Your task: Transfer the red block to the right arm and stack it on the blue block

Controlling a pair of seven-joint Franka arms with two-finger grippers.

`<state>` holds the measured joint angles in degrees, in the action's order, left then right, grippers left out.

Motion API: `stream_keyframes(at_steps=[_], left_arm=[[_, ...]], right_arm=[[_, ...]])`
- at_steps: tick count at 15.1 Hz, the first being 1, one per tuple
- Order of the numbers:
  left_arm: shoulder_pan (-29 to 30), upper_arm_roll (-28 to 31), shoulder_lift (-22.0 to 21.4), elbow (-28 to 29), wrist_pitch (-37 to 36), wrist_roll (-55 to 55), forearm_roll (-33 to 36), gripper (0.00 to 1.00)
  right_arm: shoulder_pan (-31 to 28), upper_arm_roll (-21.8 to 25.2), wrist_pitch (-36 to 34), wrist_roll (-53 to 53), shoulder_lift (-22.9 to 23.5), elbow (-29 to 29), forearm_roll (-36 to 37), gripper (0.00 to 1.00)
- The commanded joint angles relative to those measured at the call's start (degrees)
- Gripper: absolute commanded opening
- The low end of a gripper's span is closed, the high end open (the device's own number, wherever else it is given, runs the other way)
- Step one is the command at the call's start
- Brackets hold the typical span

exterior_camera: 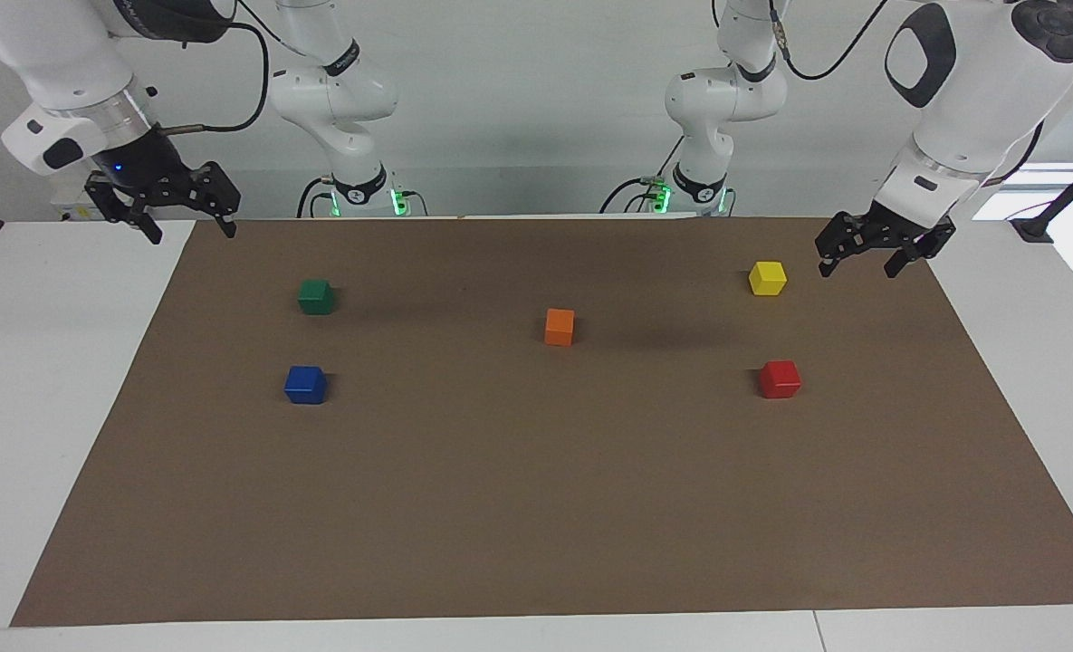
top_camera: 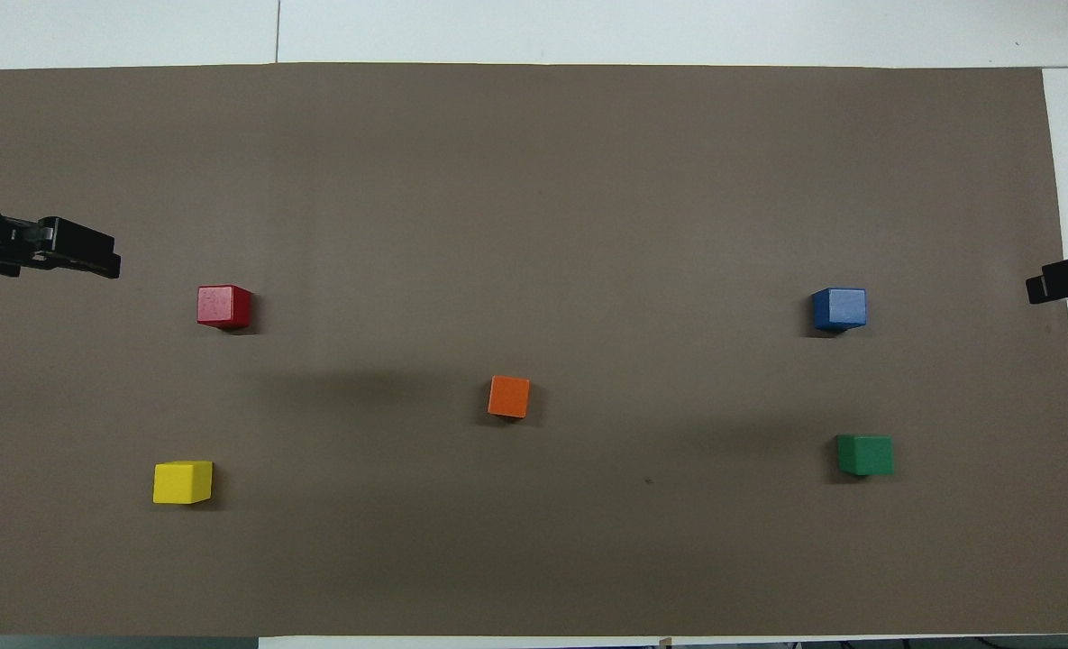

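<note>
Facing view shows no step done: red block and blue block rest well apart on the bench, left end effector and right end effector both spread, empty.

Robotics lab, probably: 2 white arms mounted at a white table, brown mat, bare grey wall, cabling.

A white table carries a large brown mat that covers most of its top, leaving bare white strips along the edges. A plain pale grey wall rises at the robots' edge. Bright daylight enters by a window at one corner.
</note>
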<state>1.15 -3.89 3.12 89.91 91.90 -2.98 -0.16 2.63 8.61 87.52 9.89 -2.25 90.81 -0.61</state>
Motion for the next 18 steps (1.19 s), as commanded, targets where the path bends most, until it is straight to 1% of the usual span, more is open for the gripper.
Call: stream_keyframes(at_steps=[1, 7, 8, 10, 12, 13, 15, 16, 18], left_arm=[[0.43, -0.15, 0.66, -1.49, -1.02, 0.52, -0.63, 1.0], [1.22, -0.32, 0.75, -1.4, -0.76, 0.43, -0.63, 1.0], [1.22, -0.32, 0.49, -0.88, -0.85, 0.78, -0.63, 1.0], [1.22, 0.29, -1.7, 2.8, 0.63, 0.87, -0.63, 1.0], [0.87, 0.12, -2.24, 7.36, 6.85, 3.05, -0.46, 1.0], [1.04, 0.2, -1.89, 9.82, 9.24, 3.16, -0.46, 1.0], [1.13, 0.2, -0.05, 12.29, 13.11, 3.16, -0.19, 1.0], [1.13, 0.12, 0.31, 14.66, 15.65, 3.33, 0.16, 1.0], [1.13, 0.12, 0.31, 19.67, 21.97, 3.16, 0.16, 1.0]], right_arm=[[-0.69, -0.52, -1.03, 0.57, -0.47, -0.02, 0.97, 1.0], [-0.78, -0.44, -1.03, 0.66, -0.47, -0.02, 0.97, 1.0], [-0.78, -0.44, -1.03, 0.66, -0.47, -0.02, 0.97, 1.0], [-0.78, -0.44, -1.03, 0.66, -0.47, -0.02, 0.97, 1.0], [-0.78, -0.44, -1.03, 0.66, -0.47, -0.02, 0.97, 1.0], [-0.78, -0.44, -1.03, 0.66, -0.47, -0.02, 0.97, 1.0], [-0.78, -0.35, -1.03, 0.75, -0.47, 0.07, 0.97, 1.0], [-0.78, -0.35, -1.03, 0.84, -0.56, 0.33, 0.88, 1.0], [-0.69, -0.35, -0.51, 0.49, -1.96, 3.04, -0.08, 1.0]])
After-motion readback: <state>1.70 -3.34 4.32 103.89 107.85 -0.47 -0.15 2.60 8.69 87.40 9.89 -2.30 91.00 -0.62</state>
